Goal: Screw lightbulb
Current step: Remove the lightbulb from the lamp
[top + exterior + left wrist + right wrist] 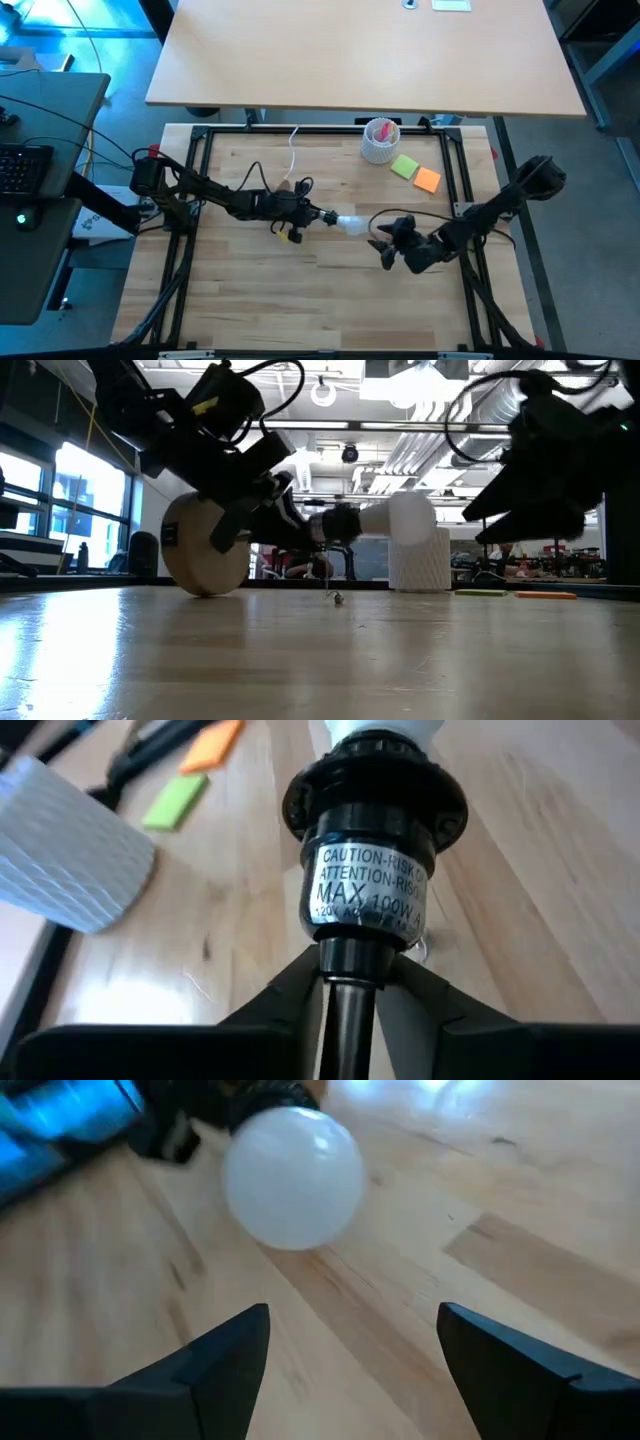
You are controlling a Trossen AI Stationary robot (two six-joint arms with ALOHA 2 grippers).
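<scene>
While pinching the black socket [372, 810] in the left tool [318, 216], bulb-end forward; lightbulb [292, 1177] already seated; right tool [352, 1345] hovering spread just short of it, possibly tightening left.

Both arms are dark and jointed, with black cables looped along them. The left arm [215, 195] carries yellow tags; the right gripper [350, 1355] has broad black fingers.

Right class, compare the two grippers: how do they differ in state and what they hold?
The left gripper clamps the black socket, bulb seated in it; the right gripper stands open and empty. The left holds its load off the table; the right only faces the bulb. Both are dark and two-fingered.
</scene>
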